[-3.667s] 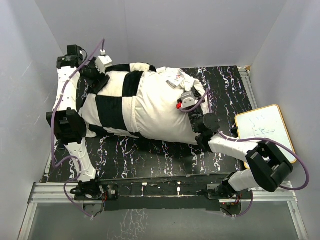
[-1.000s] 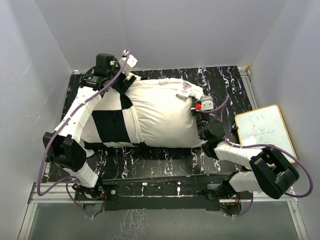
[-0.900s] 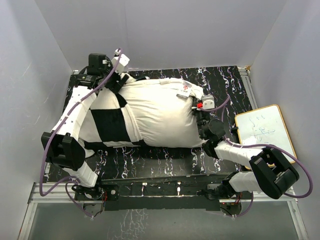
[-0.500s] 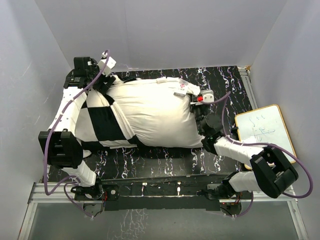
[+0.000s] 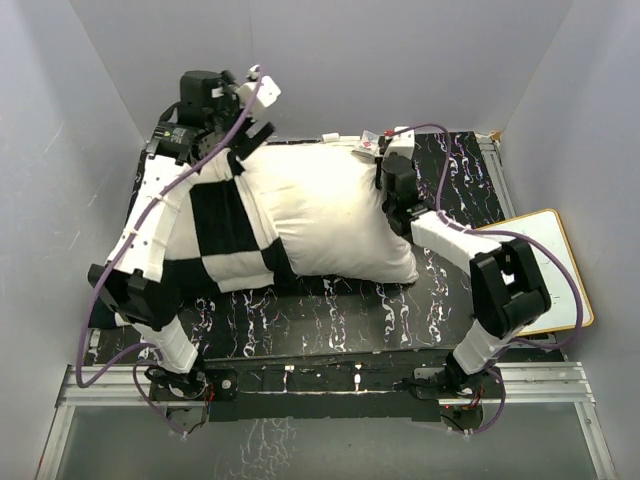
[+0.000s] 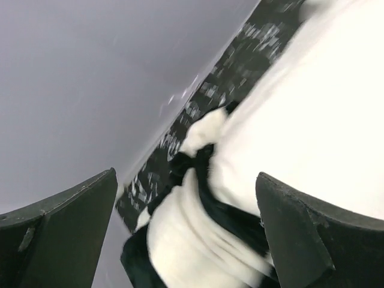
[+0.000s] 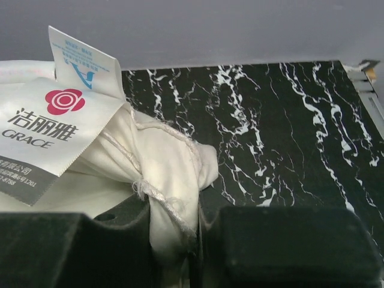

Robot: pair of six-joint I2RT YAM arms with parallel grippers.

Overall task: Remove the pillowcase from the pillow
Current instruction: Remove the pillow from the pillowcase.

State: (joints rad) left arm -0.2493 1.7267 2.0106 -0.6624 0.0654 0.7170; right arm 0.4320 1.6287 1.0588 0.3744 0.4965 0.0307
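right wrist view: my right gripper (image 7: pixel 180 231) pinches the pillow (image 7: pixel 168 162) corner (labels (image 7: pixel 54 120) beside); top external view: left gripper (image 6: pixel 186 180) gapes; whiteboard (image 5: pixel 550 250) partly behind my arm.

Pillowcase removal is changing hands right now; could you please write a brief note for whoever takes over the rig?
Left gripper: open, over the bunched pillowcase at the far left, holding nothing.
Right gripper: shut on the labelled corner of the pillow.
Done: the pillow's right part is bare; the pillowcase covers only its left part.
To do: grip the pillowcase and pull it off leftward.
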